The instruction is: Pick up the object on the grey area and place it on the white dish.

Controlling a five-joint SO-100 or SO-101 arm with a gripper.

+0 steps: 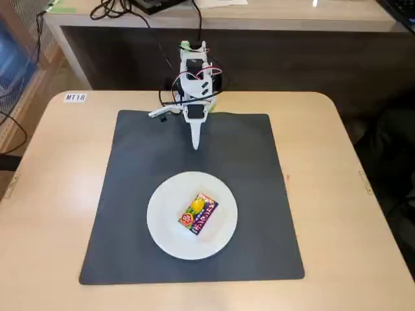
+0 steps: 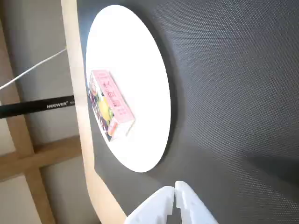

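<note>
The small orange-red and yellow packet [image 1: 198, 213] lies flat on the round white plate [image 1: 162, 223], near its middle. The plate rests on the front half of the dark grey mat [image 1: 136, 181]. My white gripper [image 1: 196, 145] hangs shut and empty above the back of the mat, well behind the plate and apart from it. In the wrist view the shut fingertips [image 2: 175, 188] enter from the bottom edge, with the plate [image 2: 140, 70] and the packet [image 2: 110, 103] ahead of them on the mat [image 2: 233, 93].
The mat lies on a light wooden table [image 1: 52, 194] with rounded corners. The arm's base [image 1: 194, 71] and cables sit at the table's back edge. A wooden desk [image 1: 259, 13] stands behind. A black tripod leg [image 2: 37, 106] shows past the table edge in the wrist view.
</note>
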